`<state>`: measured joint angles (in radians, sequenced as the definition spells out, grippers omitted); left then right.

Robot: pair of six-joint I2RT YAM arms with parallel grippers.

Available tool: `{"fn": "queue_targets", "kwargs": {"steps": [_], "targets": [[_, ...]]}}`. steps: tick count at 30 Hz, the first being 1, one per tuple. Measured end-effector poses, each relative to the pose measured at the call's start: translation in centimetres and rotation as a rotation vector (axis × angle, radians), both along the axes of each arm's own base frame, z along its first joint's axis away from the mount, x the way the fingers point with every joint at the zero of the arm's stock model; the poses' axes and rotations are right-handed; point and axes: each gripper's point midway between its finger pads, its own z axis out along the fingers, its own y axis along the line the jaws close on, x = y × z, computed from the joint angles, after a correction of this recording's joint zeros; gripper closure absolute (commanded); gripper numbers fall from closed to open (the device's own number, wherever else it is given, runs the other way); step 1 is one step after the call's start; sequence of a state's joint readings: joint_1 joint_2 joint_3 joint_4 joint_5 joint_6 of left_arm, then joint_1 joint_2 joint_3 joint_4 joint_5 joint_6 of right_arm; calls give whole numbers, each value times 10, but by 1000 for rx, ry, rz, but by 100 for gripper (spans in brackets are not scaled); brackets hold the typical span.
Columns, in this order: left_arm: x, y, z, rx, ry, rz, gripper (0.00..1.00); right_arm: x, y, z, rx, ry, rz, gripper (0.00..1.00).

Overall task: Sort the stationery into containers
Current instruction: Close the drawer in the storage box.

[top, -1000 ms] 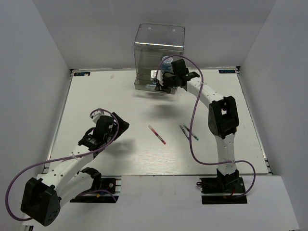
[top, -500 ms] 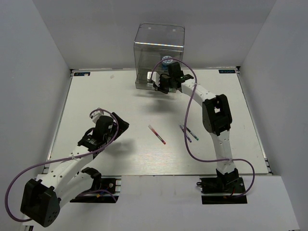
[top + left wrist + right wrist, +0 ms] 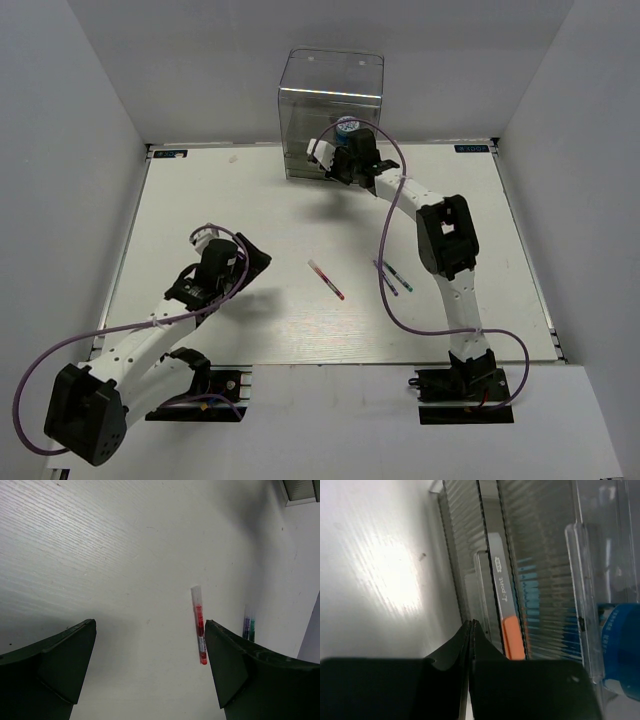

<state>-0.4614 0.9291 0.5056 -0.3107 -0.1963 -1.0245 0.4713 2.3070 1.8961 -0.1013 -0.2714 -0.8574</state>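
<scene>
Currently the empty, closed right hand (image 3: pixel 471 623) is facing the tall ribbed clear-plastic box (image 3: pixel 330 100); the left hand (image 3: pixel 150 626) is hovering wide open.

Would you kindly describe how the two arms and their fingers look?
The left arm and right arm match: white tubular links, chunky black joint housings, black bases. A thin purple cable loops loosely along each one. The left fingers are dark, flat and wedge-shaped with a matte finish; the right fingers look black and taper to thin tips.
</scene>
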Motion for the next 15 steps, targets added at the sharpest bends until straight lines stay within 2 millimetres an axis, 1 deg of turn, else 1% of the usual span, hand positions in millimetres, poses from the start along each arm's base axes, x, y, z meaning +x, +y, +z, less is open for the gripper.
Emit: {"fn": "queue_targets", "kwargs": {"steps": [7, 13, 15], "targets": [[10, -11, -2, -19, 1, -21, 0, 16, -11, -13, -32, -27, -90, 100], [32, -28, 4, -60, -38, -48, 0, 21, -16, -14, -41, -40, -130, 100], [42, -35, 7, -74, -54, -56, 3, 22, -16, -13, -38, -44, -134, 100]]}}
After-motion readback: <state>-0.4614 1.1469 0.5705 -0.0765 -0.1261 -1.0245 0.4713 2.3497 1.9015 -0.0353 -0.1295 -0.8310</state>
